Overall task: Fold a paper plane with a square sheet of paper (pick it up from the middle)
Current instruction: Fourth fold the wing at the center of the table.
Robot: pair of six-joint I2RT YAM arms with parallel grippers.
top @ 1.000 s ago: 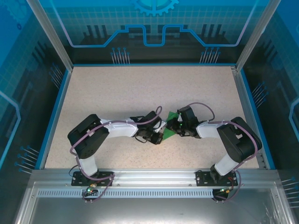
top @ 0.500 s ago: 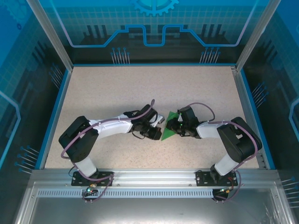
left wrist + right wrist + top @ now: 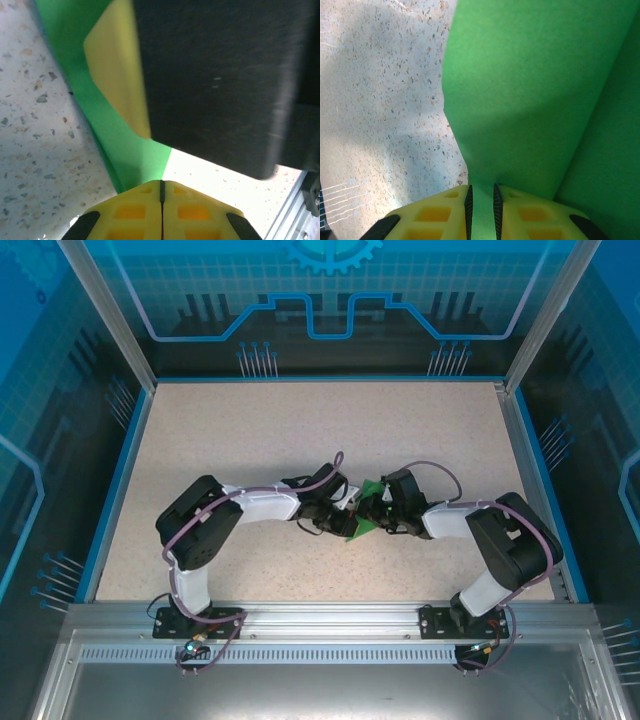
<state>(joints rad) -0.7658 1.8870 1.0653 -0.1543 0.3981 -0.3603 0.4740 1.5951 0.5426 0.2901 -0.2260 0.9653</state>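
Green sheet at part-open right jaws, running forward from them; left jaws closed, sheet edge at tips, grip unclear.

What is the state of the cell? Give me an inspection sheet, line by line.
Surface: speckled beige table, no marks seen.
Job's things: green paper, partly folded, between both claws at mid-table.
Clutter: nothing seen.
Claws: left claw shut at the paper's edge, grip unclear; right claw part open at the paper.
Cables: purple cables looped along both arms, off the paper.
Surroundings: blue panel walls; metal rail at the near edge.
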